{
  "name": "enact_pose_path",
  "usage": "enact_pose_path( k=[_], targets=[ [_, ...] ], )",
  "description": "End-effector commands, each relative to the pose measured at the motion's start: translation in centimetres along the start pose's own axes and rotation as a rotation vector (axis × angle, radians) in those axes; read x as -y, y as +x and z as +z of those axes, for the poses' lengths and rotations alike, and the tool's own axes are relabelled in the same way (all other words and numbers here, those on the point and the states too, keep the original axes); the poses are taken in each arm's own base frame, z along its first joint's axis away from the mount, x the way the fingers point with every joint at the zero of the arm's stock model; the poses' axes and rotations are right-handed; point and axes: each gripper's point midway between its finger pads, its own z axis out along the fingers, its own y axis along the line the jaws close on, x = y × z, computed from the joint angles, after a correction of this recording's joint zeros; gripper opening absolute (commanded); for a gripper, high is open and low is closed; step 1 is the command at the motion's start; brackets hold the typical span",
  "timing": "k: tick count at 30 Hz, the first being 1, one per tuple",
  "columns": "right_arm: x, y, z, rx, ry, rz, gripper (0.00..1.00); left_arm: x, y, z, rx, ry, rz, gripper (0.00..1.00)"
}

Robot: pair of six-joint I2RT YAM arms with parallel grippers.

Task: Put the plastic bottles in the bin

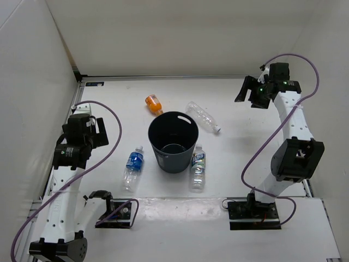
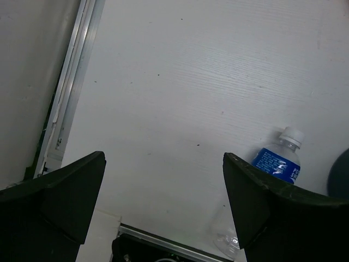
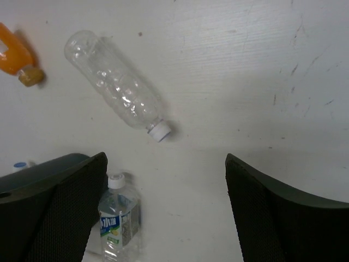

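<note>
Plastic bottles (image 1: pixel 133 166) lie round the bin (image 1: pixel 163 161), label writing unreadable; left fingers (image 2: pixel 65 196), right fingers (image 3: pixel 283 213) spread apart

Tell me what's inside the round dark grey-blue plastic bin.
Nothing visible in the round dark grey-blue plastic bin, only its bare floor. The short orange bottle, clear unlabelled bottle, blue-labelled bottle and white-labelled bottle lie outside. Its near inner wall is hidden.

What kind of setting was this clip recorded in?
Probably a robot lab test cell, not a home or kitchen: plain white walls box in a white table, the left arm and right arm are bolted at its near edge, and a bin and four plastic bottles are laid out.
</note>
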Motion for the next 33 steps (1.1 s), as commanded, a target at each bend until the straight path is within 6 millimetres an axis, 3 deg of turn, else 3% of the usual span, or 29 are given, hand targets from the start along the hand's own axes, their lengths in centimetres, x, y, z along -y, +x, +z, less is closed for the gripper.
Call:
enact_pose_path(
  k=[1,3,5,7,10,12,15,16,20,22,23,25,26,33],
  targets=[
    [0.2,-3.1,-0.6,0.087,0.069,0.037,0.9,-0.8,0.3,-0.5,0.015,-0.028,0.014,0.99],
    [1.9,-3.5,-0.7,0.081,0.156,0.094,0.9,-0.9,0.5,-0.5,0.009,-0.035,0.01,0.99],
    [1.3,-4.9,-1.5,0.115,0.171,0.048,0.9,-1.1,0.8,-0.6,0.001,-0.047,0.003,0.99],
    [1.9,-5.7,-1.2,0.137,0.233,0.112,0.9,-1.1,1.1,-0.7,-0.012,-0.048,-0.003,0.99],
    [-0.6,-7.0,0.2,0.153,0.083,0.071,0.9,-1.0,1.5,-0.9,-0.031,-0.04,-0.005,0.99],
    [-3.4,-7.8,0.6,0.166,-0.106,0.065,0.9,-1.0,1.6,-1.0,-0.036,-0.04,-0.008,0.99],
    [-3.9,-8.7,1.7,0.163,-0.194,0.132,0.9,-0.9,1.7,-1.1,-0.04,-0.036,-0.016,0.99],
    [-4.3,-8.8,1.2,0.154,-0.221,0.065,0.9,-0.9,1.6,-1.2,-0.042,-0.033,-0.019,0.99],
    [-4.5,-7.5,2.7,0.095,-0.191,-0.049,0.9,-0.9,1.6,-1.2,-0.053,-0.033,-0.012,0.99],
    [-3.6,-7.1,3.5,0.088,-0.069,-0.083,0.9,-0.9,1.5,-1.1,-0.057,-0.035,-0.012,0.99],
    [-3.8,-7.4,3.9,0.098,-0.088,-0.079,0.9,-0.9,1.6,-1.1,-0.06,-0.034,-0.012,0.99],
    [-5.5,-5.7,5.7,0.046,-0.152,-0.025,0.9,-0.7,1.8,-0.8,-0.074,-0.031,-0.012,0.99],
    [-5.3,-4.9,6.9,0.009,-0.146,0.026,0.9,-0.6,1.8,-0.6,-0.079,-0.03,-0.012,0.99],
    [-5.7,-2.0,9.3,-0.115,-0.115,0.0,0.9,0.1,2.7,0.7,-0.118,-0.023,-0.011,0.99]
  ],
)
